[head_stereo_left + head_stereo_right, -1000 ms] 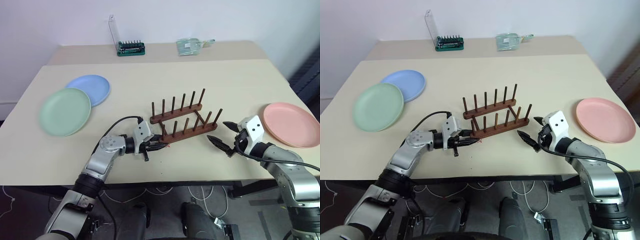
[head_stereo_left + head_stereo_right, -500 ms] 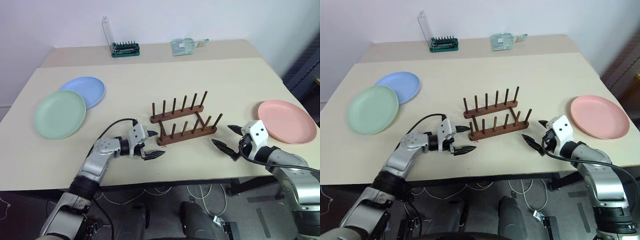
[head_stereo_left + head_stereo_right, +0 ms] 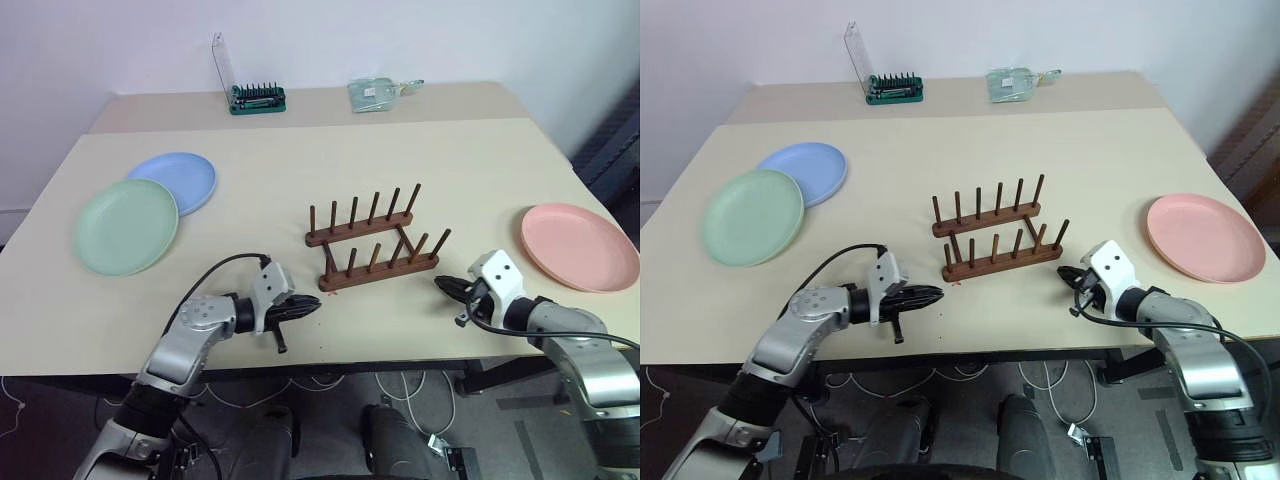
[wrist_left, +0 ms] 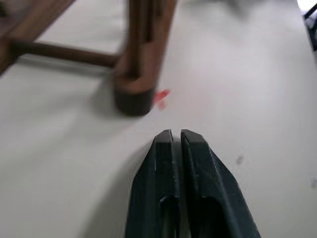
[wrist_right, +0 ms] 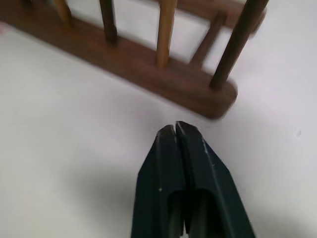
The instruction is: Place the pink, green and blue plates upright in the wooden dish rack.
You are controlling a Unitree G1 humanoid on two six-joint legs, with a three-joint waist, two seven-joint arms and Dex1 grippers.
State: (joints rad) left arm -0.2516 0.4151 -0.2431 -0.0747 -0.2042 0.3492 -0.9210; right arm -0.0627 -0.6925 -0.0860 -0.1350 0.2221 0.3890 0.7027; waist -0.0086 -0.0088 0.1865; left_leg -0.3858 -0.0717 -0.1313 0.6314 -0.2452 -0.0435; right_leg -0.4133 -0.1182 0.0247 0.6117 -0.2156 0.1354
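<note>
1. While both arms rest low over the desk's [image 3: 480, 150] near edge, the left gripper [image 3: 312, 306] and right gripper [image 3: 443, 285] have their jaws pressed together on nothing, one at each end of the wooden dish rack [image 3: 372, 241]; they probably flank it as a neutral start, since no plate is racked yet.
2. Mid-desk, the rack stands empty, pegs upright.
3. Toward the right edge lies the pink plate [image 3: 579, 246], flat, nearest the right gripper and so probably its pick.
4. Near the left edge the green plate [image 3: 127, 226] overlaps the blue plate [image 3: 178, 181] behind it.
5. Left wrist view adds a small red mark [image 4: 161, 95] beside the rack's rail end; the head views alone show the plates.
</note>
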